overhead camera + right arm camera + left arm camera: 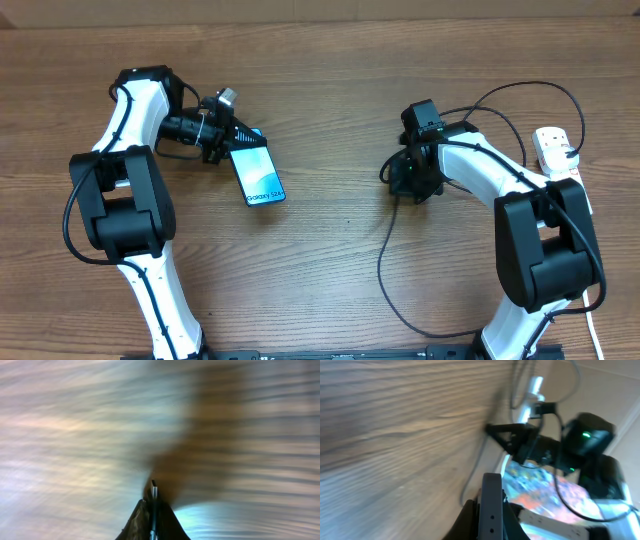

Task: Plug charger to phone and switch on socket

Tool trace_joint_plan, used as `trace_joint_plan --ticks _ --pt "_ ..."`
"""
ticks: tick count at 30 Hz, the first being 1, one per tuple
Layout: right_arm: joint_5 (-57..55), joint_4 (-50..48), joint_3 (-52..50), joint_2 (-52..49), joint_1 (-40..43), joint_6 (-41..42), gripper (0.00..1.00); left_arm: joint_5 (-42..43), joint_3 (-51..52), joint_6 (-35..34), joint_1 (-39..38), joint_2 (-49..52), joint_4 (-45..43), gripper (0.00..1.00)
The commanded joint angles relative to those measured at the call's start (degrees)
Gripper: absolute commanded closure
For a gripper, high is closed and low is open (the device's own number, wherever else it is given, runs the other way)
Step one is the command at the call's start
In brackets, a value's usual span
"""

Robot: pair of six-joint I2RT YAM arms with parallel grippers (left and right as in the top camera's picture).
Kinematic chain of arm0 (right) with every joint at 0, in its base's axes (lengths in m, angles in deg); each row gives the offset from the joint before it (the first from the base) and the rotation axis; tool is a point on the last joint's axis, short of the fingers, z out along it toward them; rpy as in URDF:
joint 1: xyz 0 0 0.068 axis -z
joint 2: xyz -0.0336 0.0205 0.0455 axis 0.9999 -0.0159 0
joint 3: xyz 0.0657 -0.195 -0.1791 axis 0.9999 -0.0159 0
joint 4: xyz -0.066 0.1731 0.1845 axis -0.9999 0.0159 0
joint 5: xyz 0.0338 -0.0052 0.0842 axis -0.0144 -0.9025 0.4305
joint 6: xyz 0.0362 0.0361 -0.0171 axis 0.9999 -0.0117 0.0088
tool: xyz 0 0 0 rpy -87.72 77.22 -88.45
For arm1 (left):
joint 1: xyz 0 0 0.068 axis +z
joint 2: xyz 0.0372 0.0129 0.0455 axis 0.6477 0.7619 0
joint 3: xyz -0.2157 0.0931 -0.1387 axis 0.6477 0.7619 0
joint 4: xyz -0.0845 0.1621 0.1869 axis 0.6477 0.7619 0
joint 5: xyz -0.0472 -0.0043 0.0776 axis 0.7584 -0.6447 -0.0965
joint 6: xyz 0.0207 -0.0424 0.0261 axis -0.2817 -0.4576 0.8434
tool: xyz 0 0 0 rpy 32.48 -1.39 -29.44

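Observation:
The phone has a light blue screen with "Galaxy" text at its near end and is held slanted above the left of the table. My left gripper is shut on its far short edge. In the left wrist view the phone shows edge-on between the jaws. My right gripper is at mid-right, shut on the charger's plug tip, which pokes out between the fingers. The thin black charger cable loops down from it toward the front. The white socket lies at the far right edge.
The wooden table spans the view. More black cable arcs behind the right arm toward the socket. The right arm shows blurred in the left wrist view. The gap between the phone and the right gripper is about a sixth of the table's width.

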Motion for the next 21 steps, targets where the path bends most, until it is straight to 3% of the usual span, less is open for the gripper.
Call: trace_joint_plan --ticks 1,4,7,14,21 --pt "25.9 -0.1 1.0 5.7 -0.1 -9.7 0.96 13.4 -0.9 7.7 -0.1 -1.9 2.4 0.96" --pt "41.2 0.6 1.0 9.2 -0.4 -13.4 0.96 20.9 -0.9 10.9 -0.1 -1.9 3.3 0.96" --pt "50.3 0.7 1.0 10.3 -1.2 -15.6 0.96 22.5 -0.9 11.5 -0.5 -1.9 3.1 0.96" --pt "54.5 1.0 0.9 10.4 -5.6 -15.6 0.96 29.4 -0.9 13.0 -3.5 -1.9 1.3 0.96" --pt "61.0 -0.4 0.9 10.4 -9.8 -15.6 0.96 29.6 -0.9 12.3 -5.7 -1.9 -1.2 0.96"
